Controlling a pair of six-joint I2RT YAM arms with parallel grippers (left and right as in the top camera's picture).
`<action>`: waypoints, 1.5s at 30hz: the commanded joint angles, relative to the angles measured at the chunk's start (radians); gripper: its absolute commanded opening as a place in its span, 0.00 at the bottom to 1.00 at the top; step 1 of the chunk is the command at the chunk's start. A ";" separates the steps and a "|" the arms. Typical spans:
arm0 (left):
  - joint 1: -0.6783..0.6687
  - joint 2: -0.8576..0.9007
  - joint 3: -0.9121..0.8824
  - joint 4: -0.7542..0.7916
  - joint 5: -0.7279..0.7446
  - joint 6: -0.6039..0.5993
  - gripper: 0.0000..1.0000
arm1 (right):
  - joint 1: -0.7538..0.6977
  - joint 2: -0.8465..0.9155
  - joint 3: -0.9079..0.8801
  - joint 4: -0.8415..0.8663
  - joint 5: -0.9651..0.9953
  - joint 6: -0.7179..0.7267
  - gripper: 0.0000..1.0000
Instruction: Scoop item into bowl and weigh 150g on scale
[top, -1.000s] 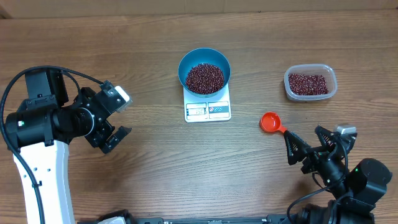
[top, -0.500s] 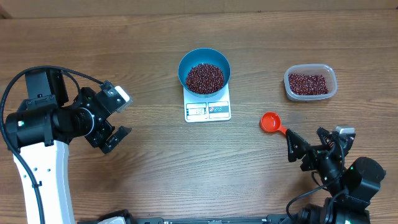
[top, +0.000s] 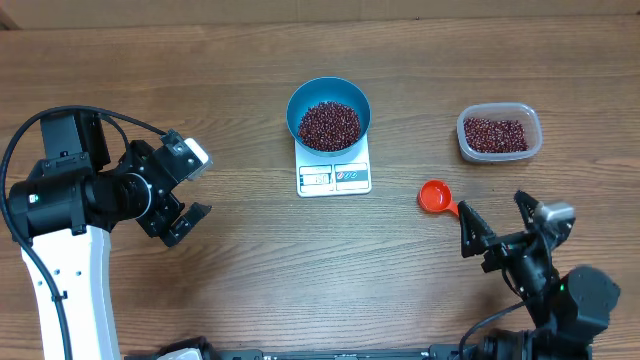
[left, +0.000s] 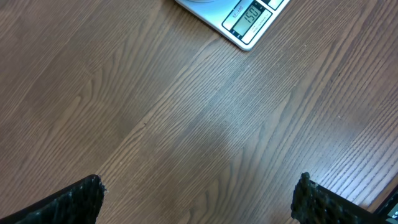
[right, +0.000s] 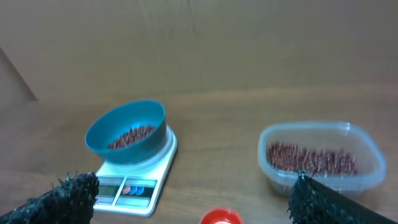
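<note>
Two pincers, overhead: left pincer (top: 195, 185) is spread wide and empty, well left of the scale (top: 335, 178). Right pincer (top: 492, 208) is also wide and empty.
Beans, overhead: maroon heap (top: 329, 125) inside the blue bowl (top: 295, 100), which sits on the scale. More beans lie in the clear tub (top: 466, 135).
Key relation, overhead: red scoop (top: 433, 196) lies just beside the right pincer, toward the scale, with its handle running toward that pincer. The right arm is much nearer.
Change, overhead: the right arm has risen slightly and turned a little. Scoop, bowl and left arm are unmoved.
Left wrist: fingers (left: 74, 202) wide over bare bench (left: 186, 124). The scale display (left: 249, 15) appears to read 150, so the target looks met.
Right wrist: jaws wide. Bowl (right: 99, 134) on scale ahead-left, tub (right: 320, 134) ahead-right, scoop (right: 221, 217) at the bottom edge.
</note>
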 joint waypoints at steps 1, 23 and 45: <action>0.000 0.002 0.002 -0.002 -0.003 0.034 1.00 | 0.016 -0.082 -0.063 0.061 0.027 0.003 1.00; 0.000 0.002 0.002 -0.002 -0.003 0.034 1.00 | 0.101 -0.219 -0.324 0.313 0.185 0.130 1.00; 0.000 0.002 0.002 -0.002 -0.003 0.034 1.00 | 0.101 -0.219 -0.354 0.295 0.230 0.088 1.00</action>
